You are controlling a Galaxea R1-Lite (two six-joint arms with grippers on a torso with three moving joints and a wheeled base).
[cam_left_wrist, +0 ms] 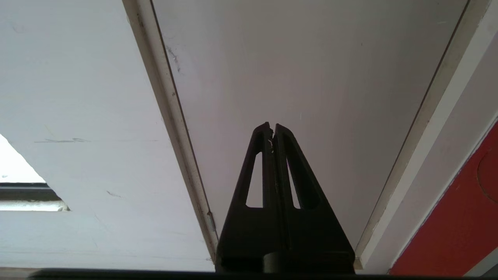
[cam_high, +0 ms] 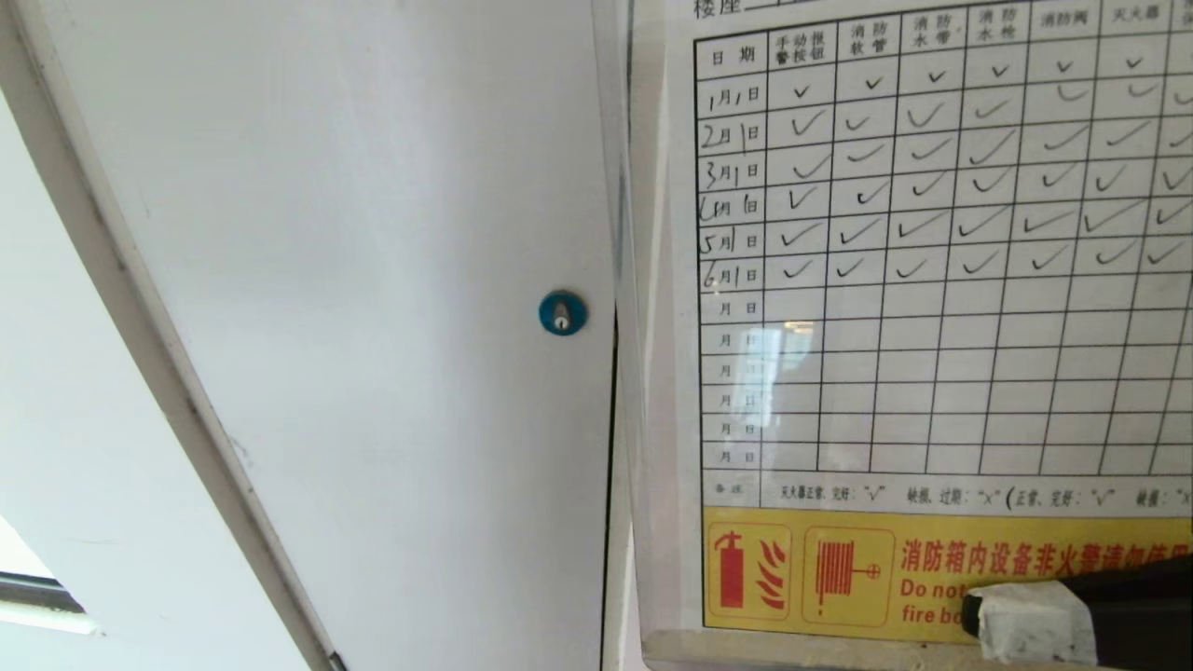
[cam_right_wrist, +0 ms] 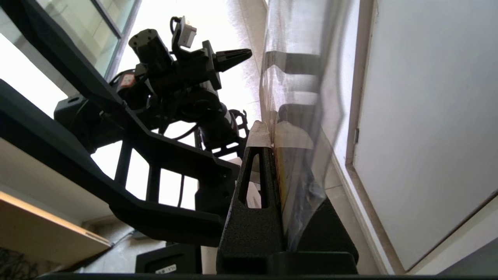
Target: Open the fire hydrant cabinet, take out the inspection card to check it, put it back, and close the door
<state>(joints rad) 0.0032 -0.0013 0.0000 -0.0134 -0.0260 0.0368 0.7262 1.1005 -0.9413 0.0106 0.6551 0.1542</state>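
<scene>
The inspection card, a white laminated sheet with a ruled table of dates and hand-drawn ticks above a yellow band with red hydrant symbols, fills the right half of the head view, held up close. My right gripper is shut on its lower edge, one tape-wrapped fingertip lying over the yellow band. In the right wrist view the card rises edge-on from between the fingers of my right gripper. My left gripper is shut and empty, facing the white cabinet door. The fire hydrant cabinet and its door are in view beside the card.
The white cabinet door with a round blue lock stands left of the card. A red surface shows beside the door's frame. My left arm and dark body frame lie beside the right gripper.
</scene>
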